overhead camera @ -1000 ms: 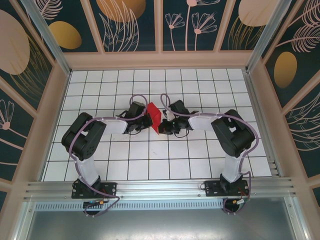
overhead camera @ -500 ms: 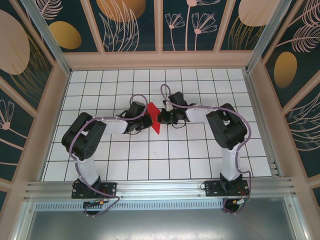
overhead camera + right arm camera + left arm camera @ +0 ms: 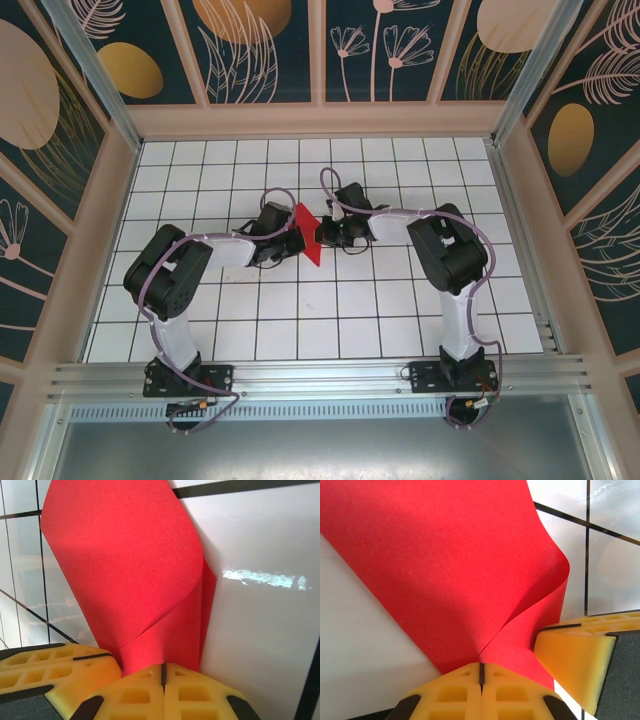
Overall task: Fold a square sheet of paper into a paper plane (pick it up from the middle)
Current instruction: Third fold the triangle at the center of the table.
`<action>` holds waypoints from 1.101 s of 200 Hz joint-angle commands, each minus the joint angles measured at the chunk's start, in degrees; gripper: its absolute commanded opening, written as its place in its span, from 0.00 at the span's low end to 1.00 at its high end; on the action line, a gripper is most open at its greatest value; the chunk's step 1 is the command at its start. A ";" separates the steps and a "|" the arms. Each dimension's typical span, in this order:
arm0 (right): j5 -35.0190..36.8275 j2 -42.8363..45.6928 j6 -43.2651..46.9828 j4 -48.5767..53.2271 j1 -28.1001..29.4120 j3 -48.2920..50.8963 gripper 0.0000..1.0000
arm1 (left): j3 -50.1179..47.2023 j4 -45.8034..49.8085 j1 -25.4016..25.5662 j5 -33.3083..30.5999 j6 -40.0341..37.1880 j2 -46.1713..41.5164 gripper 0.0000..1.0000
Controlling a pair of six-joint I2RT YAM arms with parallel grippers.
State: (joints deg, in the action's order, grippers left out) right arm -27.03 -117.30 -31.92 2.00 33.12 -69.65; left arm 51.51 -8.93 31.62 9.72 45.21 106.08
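Note:
The square sheet of paper (image 3: 308, 236) is bright red and hangs between my two grippers over the middle tiles, bent into a loose curved fold. My left gripper (image 3: 296, 241) is shut on its left side. In the left wrist view the yellow jaws (image 3: 481, 673) are pressed together on the sheet of paper (image 3: 445, 565). My right gripper (image 3: 322, 233) is shut on the other side. In the right wrist view its jaws (image 3: 163, 673) pinch the paper (image 3: 125, 560) where two layers overlap. The two grippers are almost touching: the other gripper's fingers (image 3: 580, 652) (image 3: 55, 672) crowd each wrist view.
The white tiled table (image 3: 330, 310) stretches around the arms, with wooden walls (image 3: 100, 240) on three sides and a metal rail (image 3: 320, 375) along the near edge. Both arms' cables loop above the wrists (image 3: 330, 185).
The right arm has swung left and slightly away, bringing its gripper close to the left one. The red paper is about as wide as before, still in a loose curved fold. The left arm stayed put.

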 commanded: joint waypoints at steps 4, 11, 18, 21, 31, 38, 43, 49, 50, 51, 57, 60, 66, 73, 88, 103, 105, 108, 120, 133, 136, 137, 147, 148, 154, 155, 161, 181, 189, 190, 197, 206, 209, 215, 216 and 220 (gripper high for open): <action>0.07 1.18 -0.85 0.15 -1.44 -2.31 0.05 | -0.38 6.63 -0.40 -4.62 -1.50 2.49 0.05; -0.11 1.68 -0.77 -0.22 -1.46 -2.60 0.05 | -0.41 6.73 -0.35 -4.70 -1.51 2.43 0.05; 0.03 1.72 -0.77 -0.20 -1.48 -3.01 0.05 | -0.38 6.80 -0.35 -4.76 -1.53 2.38 0.05; 0.12 1.74 -0.70 -0.18 -1.44 -3.25 0.05 | -0.43 6.74 -0.35 -4.75 -1.53 2.45 0.05; 0.26 1.07 -0.28 0.32 -1.47 -4.01 0.05 | -0.44 6.75 -0.41 -4.79 -1.52 2.53 0.05; 0.43 0.32 -0.08 0.72 -1.44 -4.41 0.05 | -0.44 6.78 -0.38 -4.79 -1.46 2.50 0.05; 0.43 -0.22 0.01 0.83 -1.46 -4.54 0.05 | -0.44 6.78 -0.41 -4.75 -1.48 2.48 0.05; 0.32 -0.76 0.10 0.86 -1.41 -4.75 0.05 | -0.42 6.73 -0.34 -4.74 -1.59 2.49 0.05; 0.31 -0.88 0.15 0.88 -1.44 -4.73 0.05 | -0.43 6.73 -0.37 -4.77 -1.60 2.47 0.05; 0.27 -0.99 0.17 0.89 -1.46 -4.72 0.05 | -0.39 6.73 -0.35 -4.78 -1.61 2.47 0.05; 0.24 -1.40 0.19 0.89 -1.48 -4.74 0.05 | -0.38 6.81 -0.37 -4.72 -1.62 2.50 0.05; 0.22 -1.64 0.26 0.86 -1.45 -4.77 0.05 | -0.40 6.82 -0.41 -4.73 -1.57 2.51 0.05; 0.22 -2.07 0.36 0.83 -1.47 -4.91 0.05 | -0.51 6.82 -0.33 -4.81 -1.61 2.48 0.05; 0.10 -2.43 0.48 0.88 -1.48 -4.99 0.05 | -0.53 6.82 -0.34 -4.88 -1.62 2.47 0.05; -0.28 -3.24 0.96 1.24 -1.47 -5.64 0.05 | -0.51 6.92 -0.33 -4.87 -1.63 2.43 0.04; -0.18 -4.02 1.32 1.78 -1.41 -6.20 0.05 | -0.53 6.98 -0.33 -5.05 -1.66 2.46 0.04; -0.14 -4.18 1.33 1.80 -1.42 -6.29 0.05 | -0.51 6.99 -0.35 -5.12 -1.67 2.46 0.04; -0.03 -4.31 1.41 1.92 -1.48 -6.44 0.05 | -0.53 7.04 -0.40 -5.14 -1.65 2.42 0.04; 0.45 -4.93 1.48 2.10 -1.46 -6.70 0.05 | -0.61 7.17 -0.33 -5.40 -1.79 2.45 0.03; 1.19 -5.67 1.44 2.40 -1.43 -7.05 0.05 | -0.70 7.50 -0.36 -5.61 -1.95 2.42 0.03; 1.31 -5.75 1.38 2.47 -1.43 -7.15 0.05 | -0.70 7.59 -0.38 -5.65 -1.97 2.46 0.03; 1.33 -5.75 1.36 2.48 -1.41 -7.12 0.05 | -0.66 7.60 -0.40 -5.71 -1.97 2.46 0.03; 1.61 -5.98 1.17 2.62 -1.41 -7.33 0.05 | -0.81 7.78 -0.35 -5.85 -2.04 2.45 0.02; 1.62 -5.95 1.17 2.68 -1.45 -7.43 0.05 | -0.80 7.83 -0.38 -5.85 -2.05 2.46 0.02; 1.49 -5.83 1.08 2.71 -1.42 -7.60 0.05 | -0.88 7.95 -0.37 -5.93 -2.12 2.46 0.02; 1.47 -5.74 1.07 2.69 -1.45 -7.69 0.05 | -0.88 7.96 -0.35 -5.93 -2.09 2.42 0.02; 1.17 -5.38 1.07 2.70 -1.46 -7.91 0.05 | -0.96 8.04 -0.40 -6.02 -2.23 2.46 0.02; 0.57 -3.60 1.15 2.50 -1.48 -8.99 0.05 | -0.97 8.25 -0.36 -6.20 -2.34 2.50 0.02; 0.73 -3.11 1.29 2.57 -1.47 -9.46 0.05 | -0.98 8.23 -0.40 -6.28 -2.38 2.64 0.02; 0.74 -3.11 1.31 2.61 -1.48 -9.50 0.05 | -1.02 8.23 -0.36 -6.28 -2.35 2.64 0.02; 0.95 -2.96 1.42 2.66 -3.10 -9.92 0.05 | -0.93 8.23 -0.41 -6.25 -2.34 2.64 0.02; 1.17 -3.09 1.50 2.88 -3.28 -10.33 0.05 | -0.97 8.27 -0.35 -6.34 -2.41 2.64 0.02; 1.25 -3.23 1.51 2.91 -3.37 -10.45 0.05 | -0.95 8.30 -0.40 -6.36 -2.41 2.64 0.02; 1.41 -3.58 1.51 3.05 -3.50 -10.59 0.05 | -0.94 8.24 -0.38 -6.37 -2.41 2.64 0.02; 1.43 -3.70 1.51 3.12 -3.50 -10.64 0.05 | -0.95 8.23 -0.35 -6.37 -2.41 2.64 0.02; 1.58 -3.92 1.47 3.19 -3.59 -10.68 0.05 | -0.93 8.23 -0.39 -6.44 -2.41 2.64 0.02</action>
State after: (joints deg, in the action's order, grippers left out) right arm -26.79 -121.69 -31.75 3.86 30.92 -77.91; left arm 51.68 -8.69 31.62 8.01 44.18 106.10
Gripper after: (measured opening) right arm 0.070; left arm 0.070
